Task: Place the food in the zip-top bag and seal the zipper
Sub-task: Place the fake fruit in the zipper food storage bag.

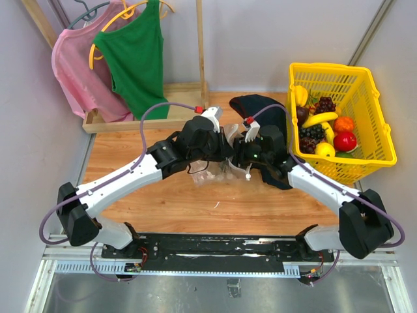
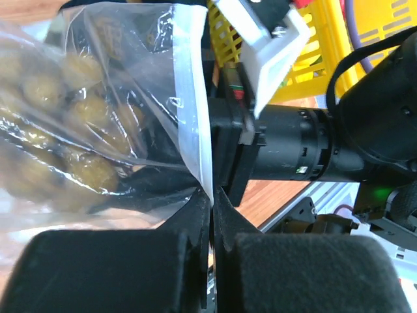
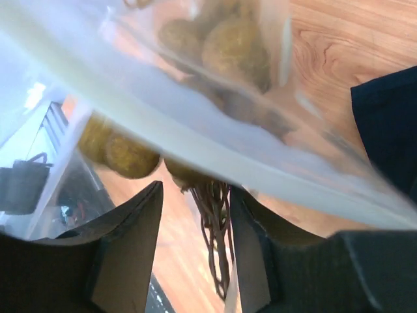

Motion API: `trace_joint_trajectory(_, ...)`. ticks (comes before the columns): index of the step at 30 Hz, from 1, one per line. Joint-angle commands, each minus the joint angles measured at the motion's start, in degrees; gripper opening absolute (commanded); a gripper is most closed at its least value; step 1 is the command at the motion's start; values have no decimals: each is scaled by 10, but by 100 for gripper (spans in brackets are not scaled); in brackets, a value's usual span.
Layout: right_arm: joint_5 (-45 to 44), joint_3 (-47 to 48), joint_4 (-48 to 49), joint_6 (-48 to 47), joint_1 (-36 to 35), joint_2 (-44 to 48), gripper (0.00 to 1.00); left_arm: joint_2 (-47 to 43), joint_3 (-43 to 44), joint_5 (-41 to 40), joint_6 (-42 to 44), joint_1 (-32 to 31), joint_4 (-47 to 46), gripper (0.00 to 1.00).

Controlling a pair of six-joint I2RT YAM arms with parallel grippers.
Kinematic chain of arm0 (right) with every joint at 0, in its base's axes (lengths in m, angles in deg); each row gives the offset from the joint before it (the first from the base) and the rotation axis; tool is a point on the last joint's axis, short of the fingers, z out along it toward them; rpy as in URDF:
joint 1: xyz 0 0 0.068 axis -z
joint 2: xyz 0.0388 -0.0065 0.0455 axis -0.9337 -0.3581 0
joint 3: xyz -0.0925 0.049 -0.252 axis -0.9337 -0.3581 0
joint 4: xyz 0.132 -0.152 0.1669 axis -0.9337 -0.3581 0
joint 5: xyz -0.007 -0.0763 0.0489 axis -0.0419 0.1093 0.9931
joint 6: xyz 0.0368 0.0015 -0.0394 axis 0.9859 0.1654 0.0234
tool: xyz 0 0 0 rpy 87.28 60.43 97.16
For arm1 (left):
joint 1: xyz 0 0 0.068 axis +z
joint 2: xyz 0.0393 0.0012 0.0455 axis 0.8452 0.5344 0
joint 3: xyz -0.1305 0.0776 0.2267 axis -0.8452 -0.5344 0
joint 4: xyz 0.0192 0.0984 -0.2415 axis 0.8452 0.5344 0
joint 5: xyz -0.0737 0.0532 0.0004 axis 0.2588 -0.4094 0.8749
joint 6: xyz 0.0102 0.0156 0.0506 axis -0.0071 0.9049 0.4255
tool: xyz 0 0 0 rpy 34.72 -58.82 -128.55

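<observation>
From above, my two arms meet over the middle of the wooden surface [image 1: 156, 195], where the zip-top bag [image 1: 212, 175] hangs between them. The yellow basket [image 1: 374, 98] stands well to the right, the red apple [image 1: 345, 141] inside it.

At my left wrist, the left pincer [image 2: 212, 195] is pressed together on the zipper [image 2: 193, 98] edge, with the longan cluster [image 2: 85, 163] inside the pouch.

At my right wrist, the right pincer [image 3: 195, 195] stands spread, the bag blurred across the view just beyond its tips. I cannot tell whether they touch the plastic.
</observation>
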Motion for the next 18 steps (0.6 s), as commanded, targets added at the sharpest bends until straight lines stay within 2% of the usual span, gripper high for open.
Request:
trace_joint_trajectory(1, 9, 0, -34, -47, -3, 34, 51, -42, -31, -36, -35, 17, -31, 1)
trace_joint_trajectory(8, -15, 46, -194, -108, -2, 73, 61, -65, -78, -40, -53, 59, -36, 0)
trace_joint_trajectory(14, -29, 130, -342, -164, -2, 90, 64, -64, -78, -44, -49, 63, -30, 0)
trace_joint_trajectory(18, -53, 177, -401, -193, -1, 100, 66, -63, -76, -41, -43, 63, -26, 0)
